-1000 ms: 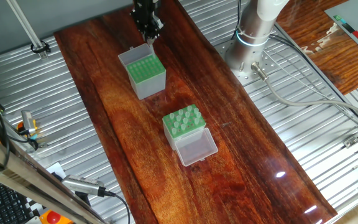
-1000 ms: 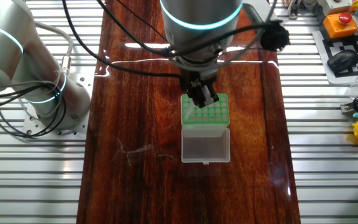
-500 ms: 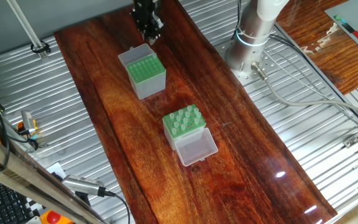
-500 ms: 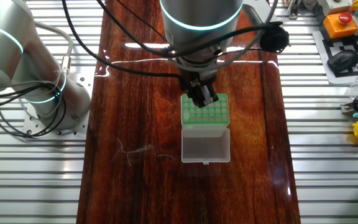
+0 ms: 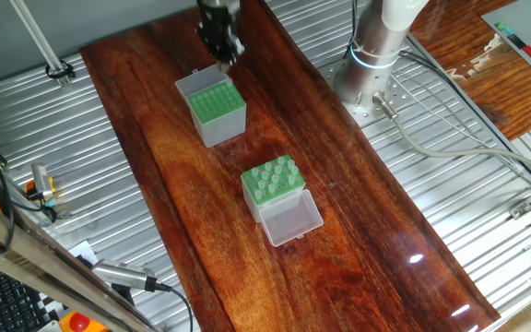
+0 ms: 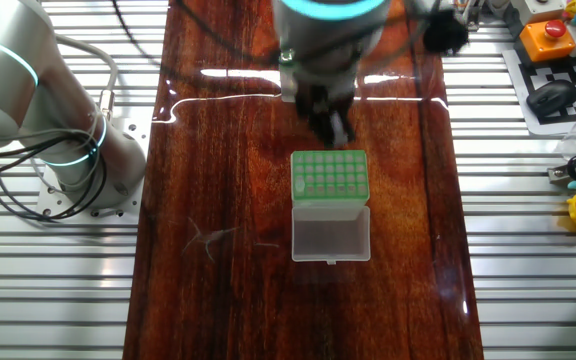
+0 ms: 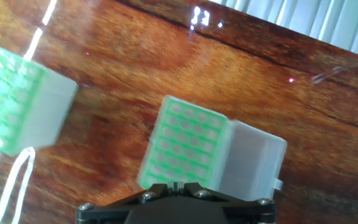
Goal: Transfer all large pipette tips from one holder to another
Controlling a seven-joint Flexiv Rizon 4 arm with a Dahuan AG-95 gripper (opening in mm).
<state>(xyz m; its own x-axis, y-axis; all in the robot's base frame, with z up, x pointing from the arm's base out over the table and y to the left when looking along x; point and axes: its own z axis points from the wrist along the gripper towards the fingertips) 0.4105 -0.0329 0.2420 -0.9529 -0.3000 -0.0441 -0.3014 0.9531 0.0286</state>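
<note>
The one holder is a whitish box with a green rack. It stands mid-table with its clear lid lying open toward the camera. Several large pipette tips stand in it. The other, grey-sided holder stands farther back, its lid open behind it. My gripper hangs above that holder's back edge, fingers together, with nothing visible between them. In the other fixed view the blurred gripper is above the grey holder. The hand view shows the grey holder ahead of the gripper and the whitish holder at the left.
The arm's base stands on the ribbed metal bench beside the wooden table, with cables trailing from it. In the other fixed view, cables hang over the far table end, and an orange stop button sits far right.
The gripper has moved a little way toward the whitish holder. Neither holder has moved.
</note>
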